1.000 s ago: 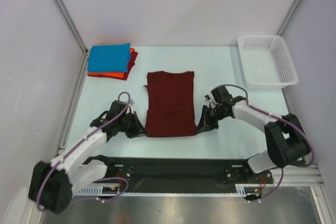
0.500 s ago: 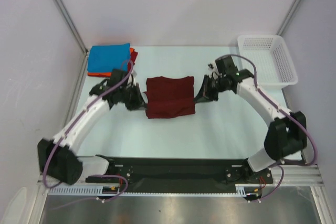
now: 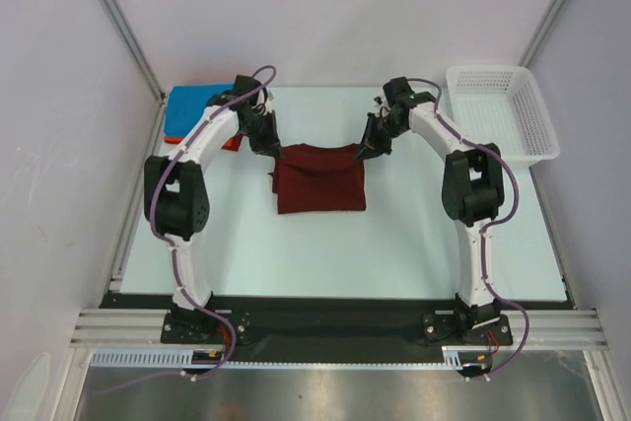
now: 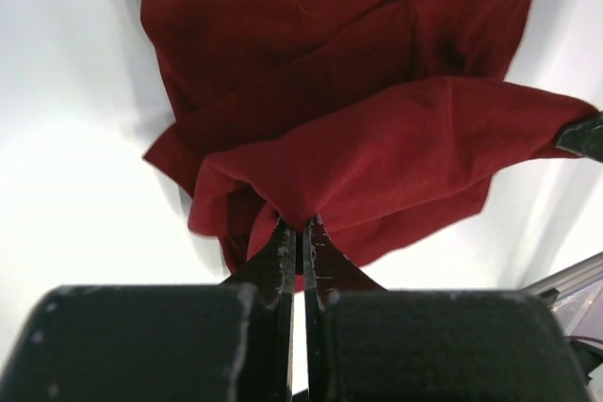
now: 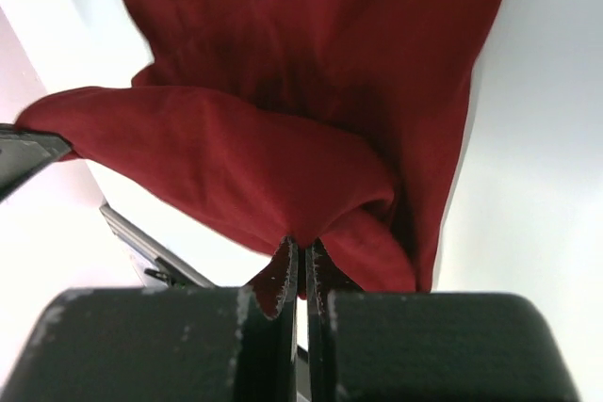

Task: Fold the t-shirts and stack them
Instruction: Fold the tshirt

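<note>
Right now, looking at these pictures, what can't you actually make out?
- Top view: the left arm covers part of the blue t-shirt and most of the orange-red t-shirt.
- Both wrist views: the maroon t-shirt runs off the top edge.
- Top view: the left gripper and right gripper are too small to show their pinch.

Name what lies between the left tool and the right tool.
The maroon t-shirt: its gripped edge spans from the left tool to the right tool, each shut on a corner. The top external view shows it.
</note>
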### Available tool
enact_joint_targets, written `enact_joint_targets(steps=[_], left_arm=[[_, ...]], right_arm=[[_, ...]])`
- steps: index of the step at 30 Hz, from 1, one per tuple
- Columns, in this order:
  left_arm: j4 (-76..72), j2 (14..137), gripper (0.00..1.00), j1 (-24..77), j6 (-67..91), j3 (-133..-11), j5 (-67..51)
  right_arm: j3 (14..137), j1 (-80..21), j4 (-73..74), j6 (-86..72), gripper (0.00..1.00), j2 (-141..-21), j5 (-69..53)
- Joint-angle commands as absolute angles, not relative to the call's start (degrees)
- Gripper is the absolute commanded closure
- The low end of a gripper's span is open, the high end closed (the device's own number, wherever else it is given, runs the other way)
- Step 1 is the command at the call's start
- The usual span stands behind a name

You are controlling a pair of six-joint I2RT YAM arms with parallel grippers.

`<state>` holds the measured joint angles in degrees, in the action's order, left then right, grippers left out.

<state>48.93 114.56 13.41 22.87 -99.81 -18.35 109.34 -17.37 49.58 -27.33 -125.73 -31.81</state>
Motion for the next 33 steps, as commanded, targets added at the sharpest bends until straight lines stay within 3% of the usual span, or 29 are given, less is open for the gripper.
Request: enact_joint_targets(steps=[1, 13, 17, 19, 20, 22, 23, 25, 26, 29, 33], left_arm=[[49.75, 116.27, 1.0, 12.83, 20.56, -104.15, -20.3], [44.75, 121.29, 1.0, 12.13, 23.11, -104.33, -22.06], [42.37, 121.82, 0.99, 11.34, 24.25, -103.01, -22.41], [40.7, 121.9, 0.94, 10.9, 24.96, -102.48, -22.77], [40.52, 121.99, 0.89, 10.81, 25.31, -102.39, -22.33], [38.6, 121.82, 0.74, 10.37, 25.58, -101.87, -21.45], [38.15, 121.47, 0.65, 10.11, 25.84, -101.78, -20.84], [36.75, 120.68, 0.61, 9.58, 25.93, -101.78, -18.65], [36.22, 119.8, 0.51, 9.49, 26.28, -101.6, -17.85], [35.95, 116.46, 0.46, 9.32, 26.37, -101.95, -14.86], [36.13, 110.93, 0.49, 9.67, 26.37, -99.94, -16.51]], right_arm=[[115.22, -16.88, 51.24, -27.68, 1.0, -127.87, -32.69], [116.72, -14.94, 45.8, -28.74, 0.99, -133.94, -36.38], [117.16, -14.5, 42.55, -29.44, 0.93, -135.61, -37.44], [117.07, -14.24, 41.05, -30.23, 0.9, -135.7, -37.27], [117.16, -14.06, 39.83, -30.5, 0.82, -136.14, -37.35], [118.2, -13.63, 38.59, -31.11, 0.76, -136.67, -37.71], [118.91, -13.45, 37.8, -31.46, 0.67, -137.54, -37.62], [121.28, -13.1, 37.62, -31.99, 0.58, -139.04, -38.06], [124.33, -13.01, 38.31, -32.17, 0.53, -139.65, -37.88], [129.43, -12.57, 39.98, -32.78, 0.47, -141.41, -36.83], [134.03, -13.09, 48.5, -29.01, 0.44, -140.72, -30.44]])
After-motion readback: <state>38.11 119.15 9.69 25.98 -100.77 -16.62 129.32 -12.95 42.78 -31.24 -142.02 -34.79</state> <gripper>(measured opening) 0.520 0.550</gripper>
